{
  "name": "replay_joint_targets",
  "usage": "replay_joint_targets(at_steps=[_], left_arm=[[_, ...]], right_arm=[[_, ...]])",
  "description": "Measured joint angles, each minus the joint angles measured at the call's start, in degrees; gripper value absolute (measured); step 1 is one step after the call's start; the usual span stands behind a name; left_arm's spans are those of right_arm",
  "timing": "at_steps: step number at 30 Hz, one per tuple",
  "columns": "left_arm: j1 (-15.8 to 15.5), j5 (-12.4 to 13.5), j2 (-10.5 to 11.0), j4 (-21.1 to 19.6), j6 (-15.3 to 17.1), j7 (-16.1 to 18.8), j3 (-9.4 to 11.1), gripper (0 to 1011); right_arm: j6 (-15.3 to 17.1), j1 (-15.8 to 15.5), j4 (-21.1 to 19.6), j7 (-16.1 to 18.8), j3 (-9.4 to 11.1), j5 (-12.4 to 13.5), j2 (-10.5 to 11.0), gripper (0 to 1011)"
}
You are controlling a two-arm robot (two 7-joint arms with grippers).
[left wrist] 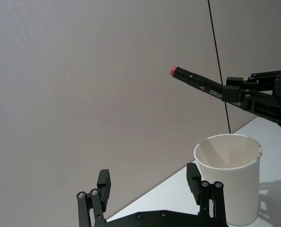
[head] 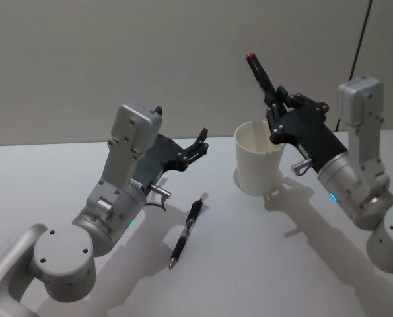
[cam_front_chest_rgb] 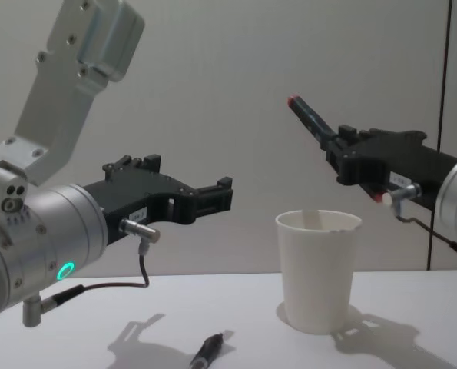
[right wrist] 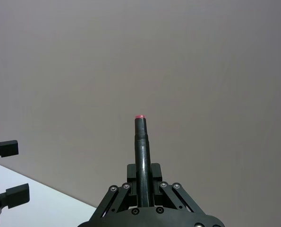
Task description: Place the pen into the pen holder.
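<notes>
The left gripper is held raised and roughly level, its fingers spread apart. The right gripper is angled upward, clamped around a red-tipped pen.

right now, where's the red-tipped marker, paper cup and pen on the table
red-tipped marker (head: 261, 74): head view, mid barrel
paper cup (head: 255, 170): head view, front wall
pen on the table (head: 188, 228): head view, mid barrel

**A:** How is the scene lit?

**B:** Soft, dim room light from above. The white table is brightest; the wall is evenly lit.

**A:** Any shadows or shine?

**B:** Pale, soft-edged shadows lie on the table beside the paper cup and beneath the left gripper. A thin highlight runs along the red-tipped pen clamped in the right gripper.
</notes>
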Motion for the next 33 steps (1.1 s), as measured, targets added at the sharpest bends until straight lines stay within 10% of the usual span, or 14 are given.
replay_joint_targets(at_steps=[33], left_arm=[[0.0,0.0,0.0,0.0,0.0,0.0,0.0,1001]], right_arm=[[-12.9,7.4,15.1,-1.1,-1.7,-6.0,-3.7,170]])
